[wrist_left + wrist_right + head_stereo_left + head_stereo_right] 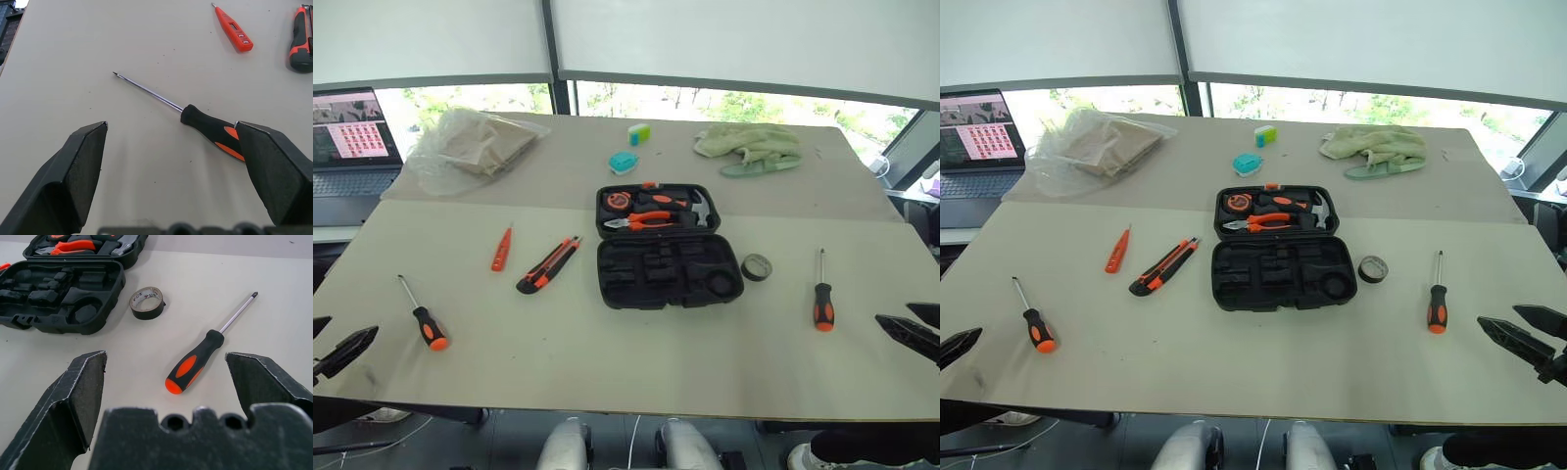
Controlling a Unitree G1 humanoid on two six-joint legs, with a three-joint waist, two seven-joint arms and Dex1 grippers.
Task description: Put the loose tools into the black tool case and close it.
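On the pale surface [607,352] you have the open black tool case [668,247] at centre, a utility knife [548,264] and slim orange screwdriver [501,249] to its left, a tape roll [757,266] just right, and a screwdriver [423,315] near each side edge.

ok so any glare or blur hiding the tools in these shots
Head views: bright windows behind, yet the open black moulded tool case and the orange-and-black-handled screwdriver stay clear, with soft shadows. Left wrist view: the other orange-handled screwdriver is sharp and its handle end is hidden by a black finger.
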